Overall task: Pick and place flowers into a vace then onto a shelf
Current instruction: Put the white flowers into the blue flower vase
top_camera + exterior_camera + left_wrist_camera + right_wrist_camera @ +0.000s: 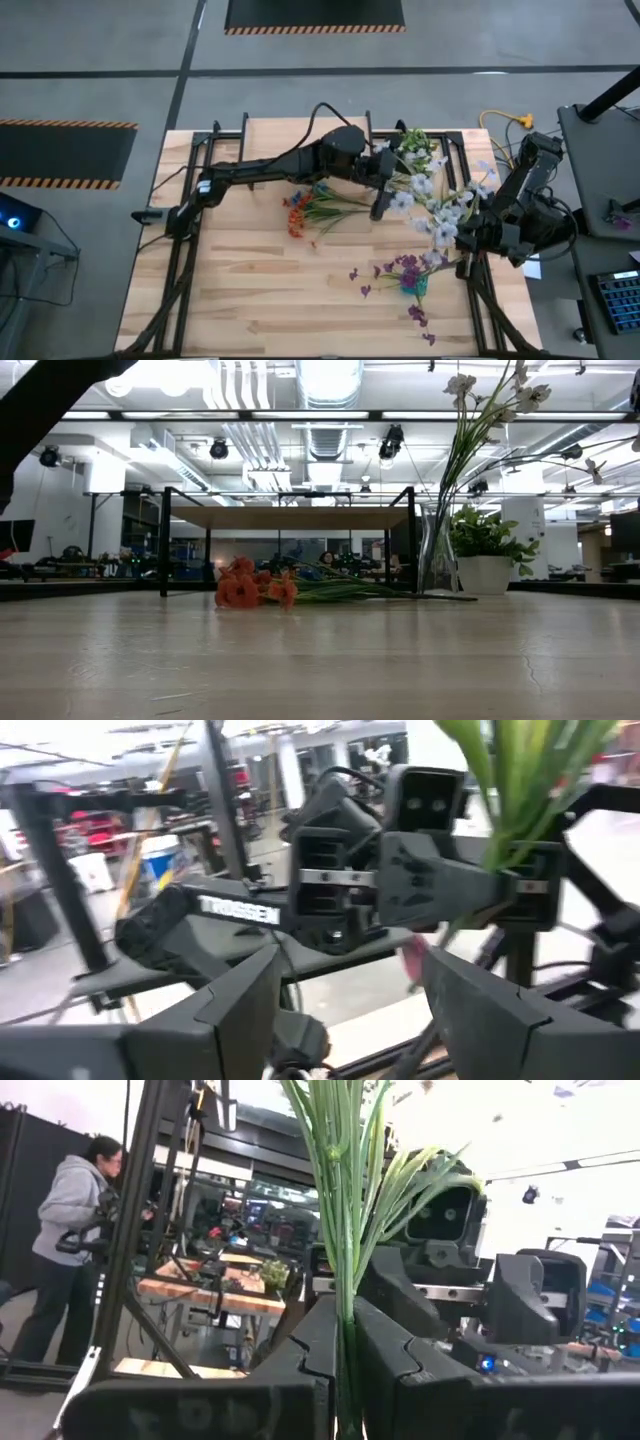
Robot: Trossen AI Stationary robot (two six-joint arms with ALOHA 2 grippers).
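Note:
My right gripper (468, 238) (345, 1342), at the table's right, is shut on a bunch of white flowers (440, 210) with long green stems. My left gripper (380, 200) (345, 975) hovers open and empty above the table's middle, facing the right gripper. Orange flowers (297, 215) (245, 590) lie flat on the table in front of the shelf (290, 517). Purple flowers (400, 270) lie nearer the front edge. A glass vase (435, 550) stands on the table beside the shelf's right leg, with green stems rising from it. My right gripper pinches several green stems (345, 1285) together between its two fingers. The stems run across the fingers and rise past them as a bundle (505, 810). Their lower ends are hidden below the fingers, so whether they rest on anything I cannot tell.
A leafy potted plant in a white pot (485, 555) stands right of the vase. Black frame rails (190, 250) run along the table's sides. A person in a grey hoodie (70, 1230) stands in the room beyond the table.

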